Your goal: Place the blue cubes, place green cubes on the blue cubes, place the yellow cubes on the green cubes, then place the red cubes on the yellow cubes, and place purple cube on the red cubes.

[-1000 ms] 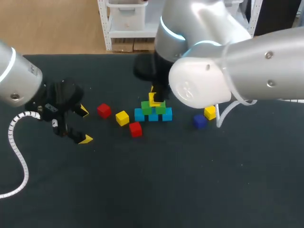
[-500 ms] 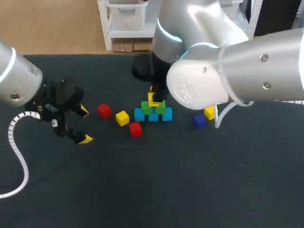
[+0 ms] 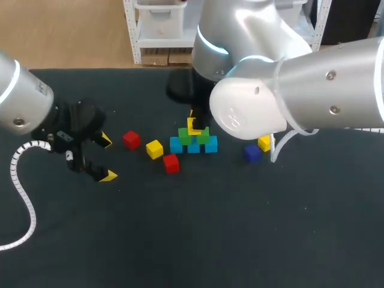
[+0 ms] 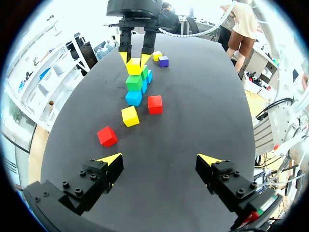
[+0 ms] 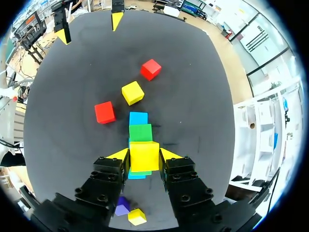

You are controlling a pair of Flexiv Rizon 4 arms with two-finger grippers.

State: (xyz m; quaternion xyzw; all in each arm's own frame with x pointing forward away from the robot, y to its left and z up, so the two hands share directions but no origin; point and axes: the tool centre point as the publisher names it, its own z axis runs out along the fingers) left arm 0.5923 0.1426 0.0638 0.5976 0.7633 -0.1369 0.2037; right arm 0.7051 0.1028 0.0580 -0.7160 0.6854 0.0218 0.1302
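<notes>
Three blue cubes point(image 3: 193, 147) form a row mid-table, and two green cubes point(image 3: 203, 138) sit on top of them. My right gripper point(image 3: 195, 123) is shut on a yellow cube point(image 5: 144, 156), holding it directly over the green cubes point(image 5: 140, 132). Whether it rests on them I cannot tell. To the left lie a loose yellow cube point(image 3: 154, 149) and two red cubes point(image 3: 131, 140) point(image 3: 171, 163). A purple cube point(image 3: 252, 153) and another yellow cube point(image 3: 265, 143) lie to the right. At the far left, my left gripper point(image 3: 99, 158) stands open and empty, low over the table.
My right arm's bulky body point(image 3: 282, 90) hangs over the back right of the table and hides part of it. The black tabletop point(image 3: 210, 228) stretches bare across the front. In the left wrist view the stack point(image 4: 134, 82) stands well ahead of the open fingers.
My right arm's elbow has drifted slightly to the left. Its gripper, the held yellow cube and all the other cubes stay where they were. The left arm is still.
</notes>
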